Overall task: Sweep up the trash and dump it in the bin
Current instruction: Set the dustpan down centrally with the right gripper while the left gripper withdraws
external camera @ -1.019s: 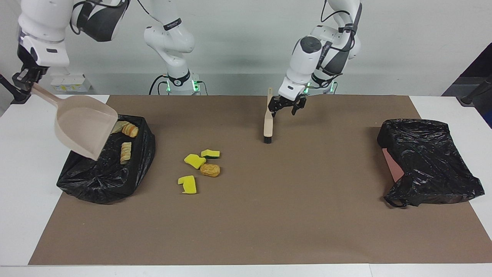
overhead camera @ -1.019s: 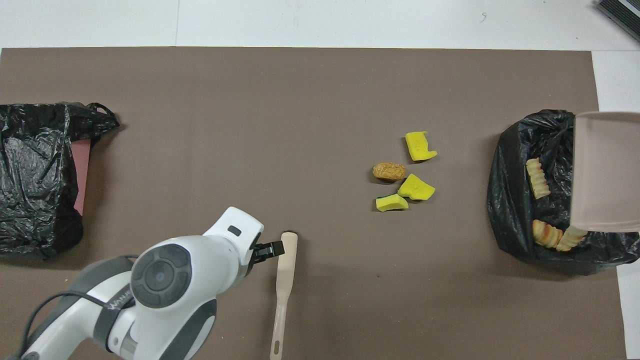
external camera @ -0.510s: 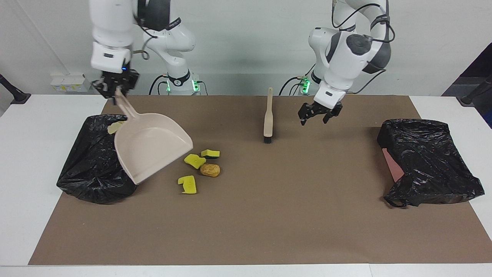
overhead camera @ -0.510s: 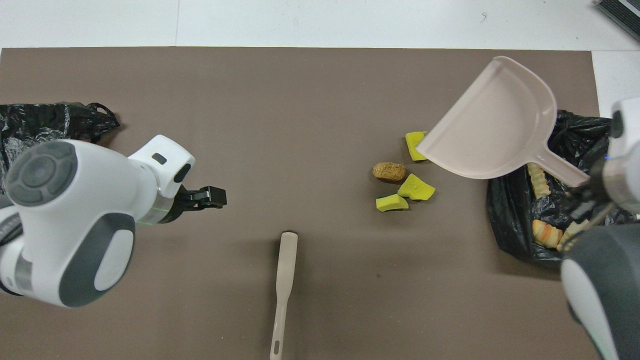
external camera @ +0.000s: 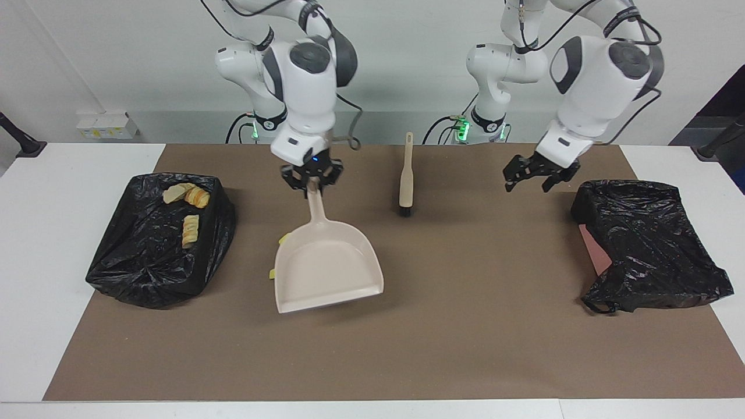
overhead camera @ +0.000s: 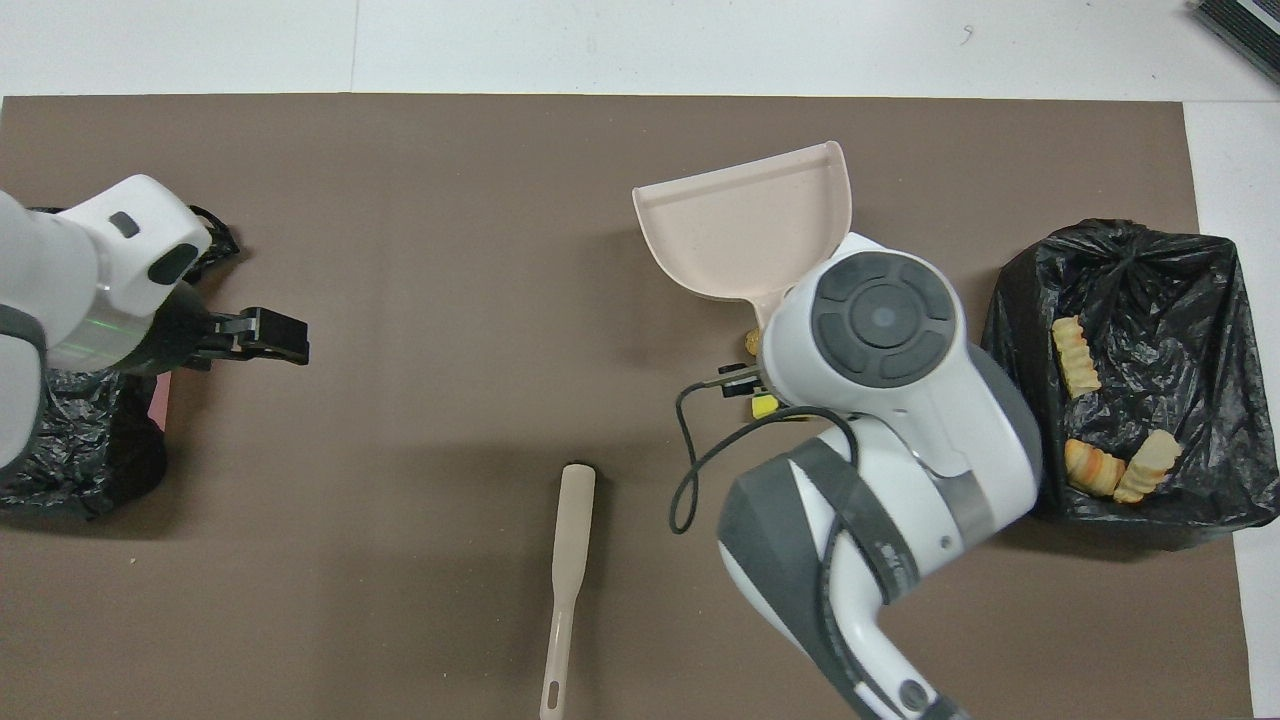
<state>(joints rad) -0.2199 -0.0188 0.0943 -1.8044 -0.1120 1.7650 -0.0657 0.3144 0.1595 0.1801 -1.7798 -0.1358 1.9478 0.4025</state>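
Beige brush lay loose nearest the robots. The left gripper, fingers apart, had drifted off it toward the spare black bag. The right gripper, clamped on the dustpan handle, had swung it back from the bin, covering the leftover scraps. Three lumps sat binned, so a second sweep looked due.
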